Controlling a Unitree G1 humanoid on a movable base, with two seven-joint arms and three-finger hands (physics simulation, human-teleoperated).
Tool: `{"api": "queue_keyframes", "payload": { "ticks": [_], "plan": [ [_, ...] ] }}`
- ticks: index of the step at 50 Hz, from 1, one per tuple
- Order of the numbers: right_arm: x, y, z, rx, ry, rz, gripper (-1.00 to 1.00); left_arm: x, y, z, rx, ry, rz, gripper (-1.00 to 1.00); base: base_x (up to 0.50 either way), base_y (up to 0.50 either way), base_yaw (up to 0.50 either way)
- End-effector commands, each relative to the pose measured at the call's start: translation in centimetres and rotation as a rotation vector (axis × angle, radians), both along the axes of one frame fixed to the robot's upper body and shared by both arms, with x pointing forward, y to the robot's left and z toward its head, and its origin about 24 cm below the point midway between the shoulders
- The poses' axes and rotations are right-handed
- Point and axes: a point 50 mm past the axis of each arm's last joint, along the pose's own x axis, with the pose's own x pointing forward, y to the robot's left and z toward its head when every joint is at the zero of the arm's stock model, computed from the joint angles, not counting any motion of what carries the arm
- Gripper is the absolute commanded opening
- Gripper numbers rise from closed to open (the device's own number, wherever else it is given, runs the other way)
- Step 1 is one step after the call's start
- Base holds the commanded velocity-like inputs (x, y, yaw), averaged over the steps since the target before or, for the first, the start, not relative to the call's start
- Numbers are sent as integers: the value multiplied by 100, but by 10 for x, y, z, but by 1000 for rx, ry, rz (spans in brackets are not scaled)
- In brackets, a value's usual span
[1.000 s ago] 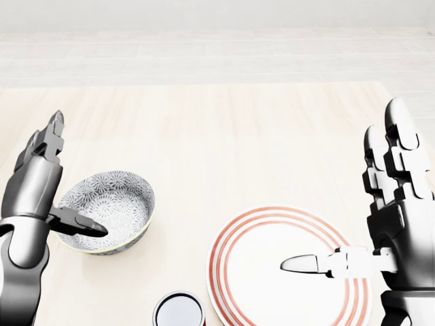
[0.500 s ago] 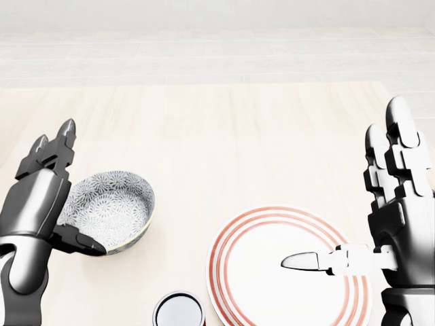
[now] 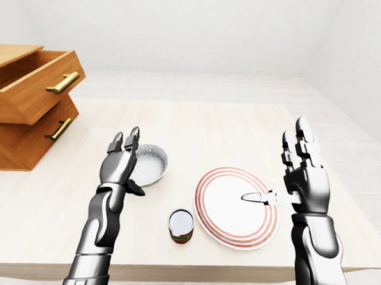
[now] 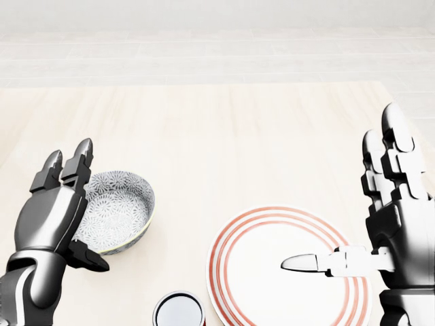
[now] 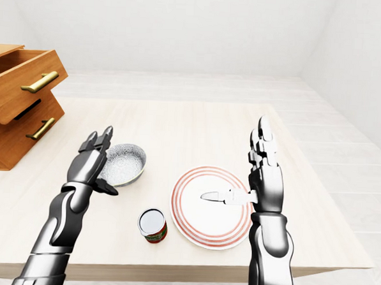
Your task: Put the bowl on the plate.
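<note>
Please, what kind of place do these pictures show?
Probably a simulated kitchen or dining setting in a bare white room: a pale wooden table carries a patterned bowl, a red-ringed plate and a can, with a wooden drawer unit at the left of the left-eye view.

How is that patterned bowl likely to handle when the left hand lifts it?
The bowl looks rigid and glazed: probably stiff, maybe slippery against the fingers of the left hand. Wide and low, upright on the table, it would likely slide rather than tip if pushed.

Glossy gunmetal-grey segmented arms w/ 3-finger left hand [image 4: 53, 214], right hand [image 4: 397, 224].
</note>
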Motion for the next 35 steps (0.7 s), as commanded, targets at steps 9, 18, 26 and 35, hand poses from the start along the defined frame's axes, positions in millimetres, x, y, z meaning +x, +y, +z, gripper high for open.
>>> {"api": "queue_keyframes", "payload": {
  "ticks": [9,18,26,35],
  "plan": [
    [3,0,-5,7,23,-1,100,14,0,-24,75,49,14,100,0,0,0],
    [4,0,-8,9,35,1,100,21,0,-34,111,42,29,100,0,0,0],
    [3,-2,-6,9,28,-1,100,21,0,-36,138,36,33,100,0,0,0],
    [2,-1,-7,11,30,2,100,20,0,-40,154,42,37,100,0,0,0]
  ]
}}
